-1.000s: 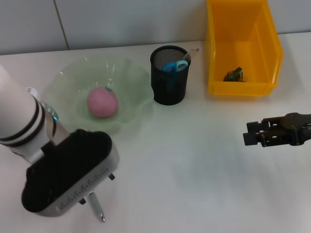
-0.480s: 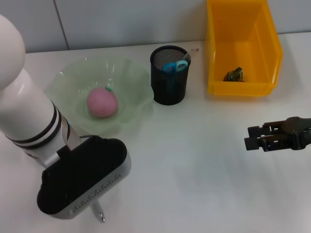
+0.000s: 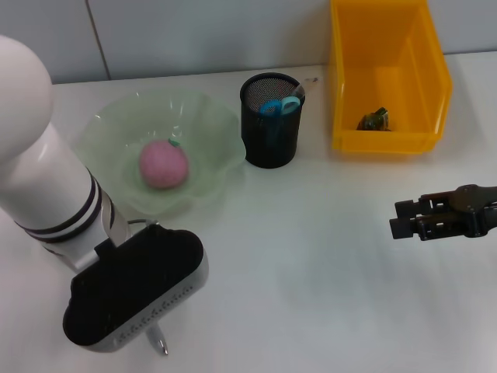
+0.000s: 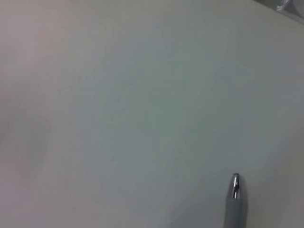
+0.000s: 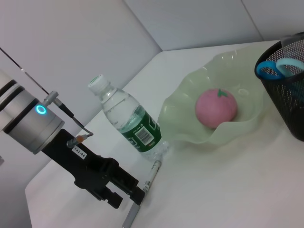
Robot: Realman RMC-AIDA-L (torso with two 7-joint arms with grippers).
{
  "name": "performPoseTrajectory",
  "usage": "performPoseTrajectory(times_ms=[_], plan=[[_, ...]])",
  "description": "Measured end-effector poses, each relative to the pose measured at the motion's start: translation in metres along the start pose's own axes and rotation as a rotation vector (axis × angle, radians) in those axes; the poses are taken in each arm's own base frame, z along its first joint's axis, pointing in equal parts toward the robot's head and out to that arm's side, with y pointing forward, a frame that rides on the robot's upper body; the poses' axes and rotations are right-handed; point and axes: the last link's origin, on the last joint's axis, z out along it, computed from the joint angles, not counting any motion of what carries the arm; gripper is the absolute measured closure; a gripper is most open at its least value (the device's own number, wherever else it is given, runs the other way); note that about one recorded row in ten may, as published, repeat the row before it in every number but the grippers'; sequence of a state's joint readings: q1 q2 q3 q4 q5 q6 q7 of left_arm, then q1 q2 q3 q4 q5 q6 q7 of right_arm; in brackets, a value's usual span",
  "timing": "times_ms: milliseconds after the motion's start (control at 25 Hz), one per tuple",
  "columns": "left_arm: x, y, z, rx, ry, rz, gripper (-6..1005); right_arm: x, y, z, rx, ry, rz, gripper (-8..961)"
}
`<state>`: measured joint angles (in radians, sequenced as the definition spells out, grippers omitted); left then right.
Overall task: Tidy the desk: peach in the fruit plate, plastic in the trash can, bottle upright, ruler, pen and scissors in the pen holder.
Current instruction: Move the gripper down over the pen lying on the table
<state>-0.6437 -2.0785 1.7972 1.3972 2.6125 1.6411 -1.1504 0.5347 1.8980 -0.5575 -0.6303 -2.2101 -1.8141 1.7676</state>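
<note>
The silver pen [image 5: 145, 186] lies flat on the desk [image 3: 311, 256], its tip [image 4: 235, 187] poking out under my left gripper [image 5: 127, 194]. That gripper is open, low over the pen's middle. The bottle [image 5: 126, 122] stands upright beside it, hidden behind my left arm in the head view. The peach [image 3: 164, 164] rests in the fruit plate [image 3: 217, 124]. Blue scissors [image 3: 278, 106] stand in the pen holder [image 3: 270, 140], and a pale end at its rim [image 3: 304, 85] looks like the ruler. Crumpled plastic [image 3: 373, 120] lies in the trash can [image 3: 419, 70]. My right gripper [image 3: 401, 217] hovers open at the right.
A tiled wall runs behind the desk. Bare tabletop stretches between my two arms and in front of the pen holder. My bulky left arm [image 3: 46, 186] covers the desk's left side in the head view.
My left arm has come down a little, keeping its gripper over the pen. The pen has not moved. The right gripper has drifted slightly.
</note>
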Motion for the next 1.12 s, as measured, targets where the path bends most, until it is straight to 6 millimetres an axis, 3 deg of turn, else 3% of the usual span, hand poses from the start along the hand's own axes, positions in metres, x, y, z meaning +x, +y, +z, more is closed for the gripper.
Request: performPoseTrajectory(times_ms=[1120], plan=[[-0.0094, 0.0, 0.0077, -0.03, -0.04, 0.016, 307, 0.0062, -0.0017, -0.0043, 0.014, 0.036, 0.039, 275]])
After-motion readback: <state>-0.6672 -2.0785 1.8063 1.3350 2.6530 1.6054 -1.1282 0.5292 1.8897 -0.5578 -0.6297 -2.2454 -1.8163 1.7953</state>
